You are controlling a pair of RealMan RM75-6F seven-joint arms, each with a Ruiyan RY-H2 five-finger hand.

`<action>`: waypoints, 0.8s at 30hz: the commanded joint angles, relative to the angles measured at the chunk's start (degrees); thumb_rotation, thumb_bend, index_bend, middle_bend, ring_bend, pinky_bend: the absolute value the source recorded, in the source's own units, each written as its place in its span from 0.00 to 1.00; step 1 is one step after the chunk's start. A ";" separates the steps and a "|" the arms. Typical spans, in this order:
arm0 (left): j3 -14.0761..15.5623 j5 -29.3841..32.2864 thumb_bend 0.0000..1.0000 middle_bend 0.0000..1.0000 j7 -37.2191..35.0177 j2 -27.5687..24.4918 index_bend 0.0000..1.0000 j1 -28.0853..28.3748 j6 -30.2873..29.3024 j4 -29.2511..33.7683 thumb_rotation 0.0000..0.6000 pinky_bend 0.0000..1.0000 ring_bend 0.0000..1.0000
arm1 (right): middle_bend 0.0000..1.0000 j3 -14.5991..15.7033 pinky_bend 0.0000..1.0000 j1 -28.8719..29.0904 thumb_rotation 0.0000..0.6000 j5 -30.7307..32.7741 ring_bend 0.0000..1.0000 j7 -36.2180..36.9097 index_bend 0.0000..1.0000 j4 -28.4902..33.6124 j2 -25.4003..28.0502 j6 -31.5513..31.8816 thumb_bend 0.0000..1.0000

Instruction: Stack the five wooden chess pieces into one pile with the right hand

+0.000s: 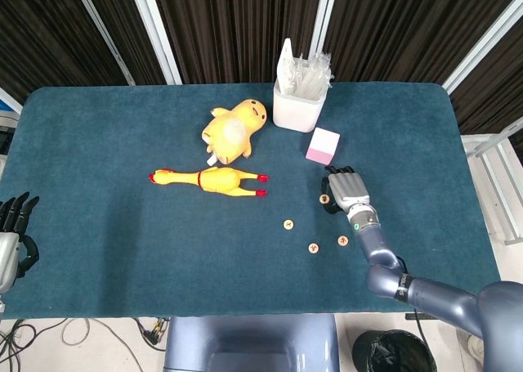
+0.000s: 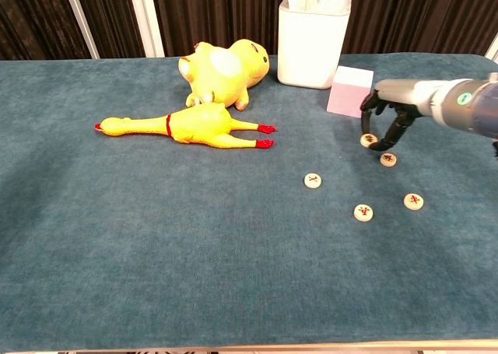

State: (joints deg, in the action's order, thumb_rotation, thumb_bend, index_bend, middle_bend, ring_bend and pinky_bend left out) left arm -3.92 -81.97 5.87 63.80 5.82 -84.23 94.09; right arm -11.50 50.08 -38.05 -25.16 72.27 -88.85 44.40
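The right hand (image 2: 389, 109) is held above the counter (image 1: 98, 225) just in front of the pink block (image 2: 348, 92), its fingers (image 2: 401, 124) curled downward and pinching one wooden chess piece (image 2: 369, 140) at their tips; in the chest view the piece appears raised a little off the cloth. A second chess piece (image 2: 387, 159) lies flat just beside and below the held one. Three more discs lie flat nearer the front edge: one (image 2: 313, 180) toward the middle of the counter, one (image 2: 362, 212) in front of it, and one (image 2: 413, 201) to the right. All are round, with marked faces turned up, so no long axis can be told.

Open cloth is seen in front of the discs up to the front edge, and wide bare room lies to the left. Behind the hand, the pink block and the white container (image 1: 298, 102) stand close together. The rubber chicken (image 1: 211, 178) lies lengthwise across the counter, with the yellow plush toy (image 1: 233, 129) behind it.

The left hand (image 1: 12, 233) hovers over the counter's far left end, its fingers spread and holding nothing.
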 commanded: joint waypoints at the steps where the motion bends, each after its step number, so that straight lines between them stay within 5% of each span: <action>1: -0.02 0.02 0.82 0.00 0.05 0.01 0.09 -0.01 -0.03 0.01 1.00 0.00 0.00 | 0.15 0.90 0.13 -0.95 1.00 -0.81 0.18 0.66 0.54 0.89 1.06 0.16 0.39; 24: -0.02 -0.02 0.82 0.00 0.04 -0.06 0.09 -0.08 -0.16 0.17 1.00 0.01 0.00 | 0.15 1.77 0.13 -2.14 1.00 -1.23 0.18 4.43 0.54 -2.69 -0.10 -1.95 0.39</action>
State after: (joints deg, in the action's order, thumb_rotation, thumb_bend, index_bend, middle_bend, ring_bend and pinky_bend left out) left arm -3.94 -81.99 5.91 63.74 5.74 -84.39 94.25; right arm -9.76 48.01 -39.19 -20.82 69.63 -88.98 42.52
